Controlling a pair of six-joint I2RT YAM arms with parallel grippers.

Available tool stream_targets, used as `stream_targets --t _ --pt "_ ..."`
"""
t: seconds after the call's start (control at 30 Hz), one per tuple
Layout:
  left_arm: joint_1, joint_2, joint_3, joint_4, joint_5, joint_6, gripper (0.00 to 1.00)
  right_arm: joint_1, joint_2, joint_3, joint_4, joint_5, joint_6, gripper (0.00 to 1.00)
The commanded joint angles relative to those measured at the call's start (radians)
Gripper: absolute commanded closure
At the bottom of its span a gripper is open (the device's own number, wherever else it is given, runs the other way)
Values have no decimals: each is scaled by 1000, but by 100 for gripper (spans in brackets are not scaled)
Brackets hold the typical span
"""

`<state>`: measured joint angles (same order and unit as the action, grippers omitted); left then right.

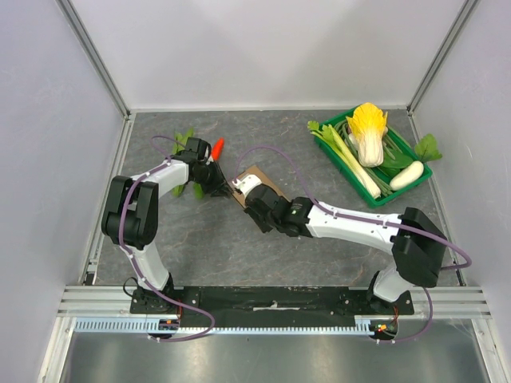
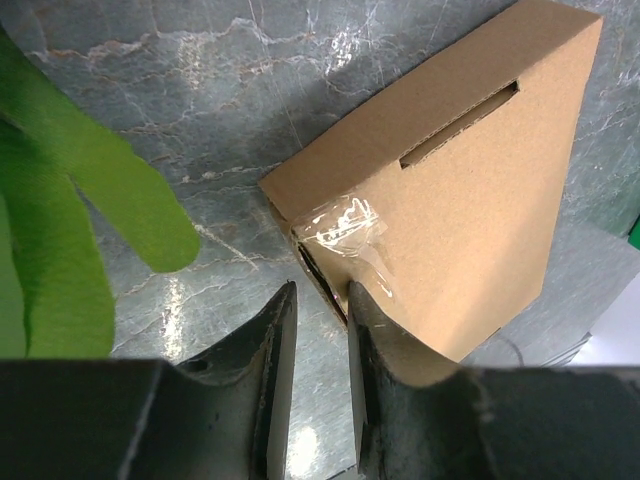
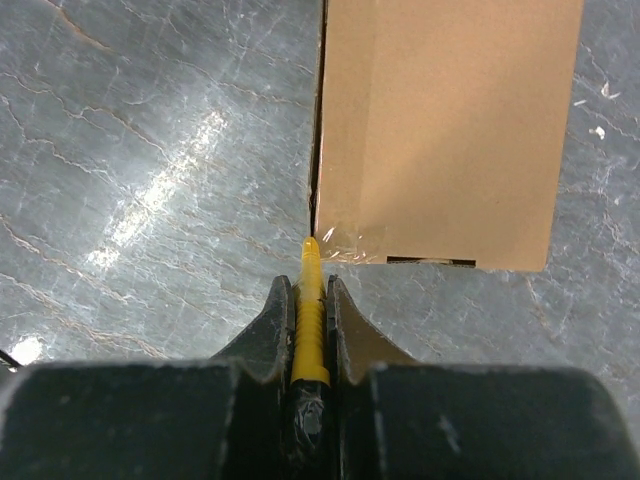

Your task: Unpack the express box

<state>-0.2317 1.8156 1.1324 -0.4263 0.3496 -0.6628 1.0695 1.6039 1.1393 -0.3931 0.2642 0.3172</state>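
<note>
Right fingers (image 3: 272,330) clamp a yellow tool (image 3: 311,320), its tip at the taped corner of the express box (image 3: 450,130). Left fingers (image 2: 275,370) narrowly parted, empty, beside a taped corner. Box lies mid-tabletop (image 3: 150,150). Likely light, thin-walled, crushable: brace edges, not panels.

The left arm (image 1: 148,182) and right arm (image 1: 351,225) have white shells over black joints, purple cables (image 1: 272,148) looping alongside, and matte black tapered fingers (image 2: 275,360).
</note>
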Motion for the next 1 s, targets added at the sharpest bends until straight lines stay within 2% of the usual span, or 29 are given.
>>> stream_targets --t 0.0,0.1,0.27,0.37,0.4,0.5,0.7,0.83,0.97 --pt "14 37 9 -9 -107 55 68 18 -68 -68 -89 -3 57 100" --pt "14 40 12 -8 -97 54 68 21 -76 -98 -58 4 68 100" --pt "12 19 4 21 -38 54 65 21 -94 -29 -26 79 68 100" --pt "12 8 1 40 -18 49 64 20 -114 -6 65 171 76 100" --pt "12 8 0 40 -15 48 64 20 -130 -18 141 203 77 100" --pt "14 11 -6 40 -5 43 64 20 -144 -16 250 233 69 100" --pt "11 -13 -28 72 52 32 64 20 -156 0 321 270 45 100" --pt "12 -51 -4 89 123 29 57 21 -130 16 307 176 2 100" --pt "11 -117 23 136 198 20 51 21 -96 4 266 -9 -20 100"
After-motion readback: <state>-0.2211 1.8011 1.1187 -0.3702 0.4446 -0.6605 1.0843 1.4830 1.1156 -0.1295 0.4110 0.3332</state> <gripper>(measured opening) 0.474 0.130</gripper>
